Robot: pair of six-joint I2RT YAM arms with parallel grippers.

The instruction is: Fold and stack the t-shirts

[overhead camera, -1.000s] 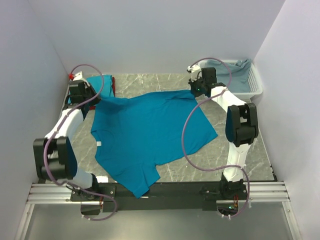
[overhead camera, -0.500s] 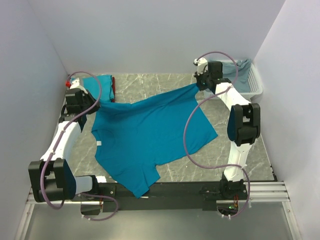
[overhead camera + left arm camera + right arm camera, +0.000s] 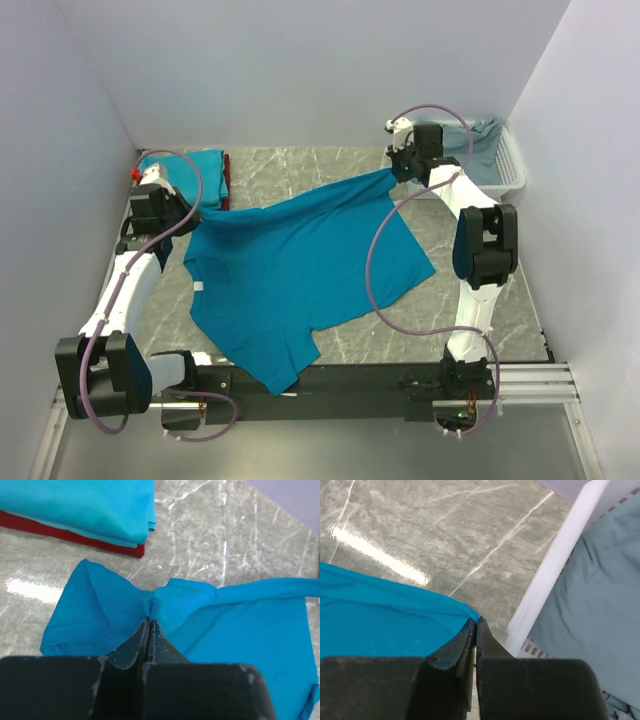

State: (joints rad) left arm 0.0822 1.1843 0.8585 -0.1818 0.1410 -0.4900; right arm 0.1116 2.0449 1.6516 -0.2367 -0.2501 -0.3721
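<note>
Grey marbled tabletop (image 3: pixel 300 165) is enclosed by pale walls, with a white basket (image 3: pixel 508 175) of grey-blue cloth (image 3: pixel 600 595) set in the far right corner. A teal t-shirt (image 3: pixel 300 265) is spread across the table from just beside the basket. A folded stack, teal shirt (image 3: pixel 85 505) over red shirt (image 3: pixel 75 537), is kept well apart from the basket, along the same far edge.

Both grippers are closed on the shirt's far edge. A bunched fold is pinched by the left gripper (image 3: pixel 149 625), and a corner near the basket rim is pinched by the right gripper (image 3: pixel 475 626).

For a clean fold, the edge should be held taut and level, and the corner kept off the basket.

Compared with a second ago, the edge has been stretched further: the left gripper has been drawn away from the basket and the right one moved towards it.
</note>
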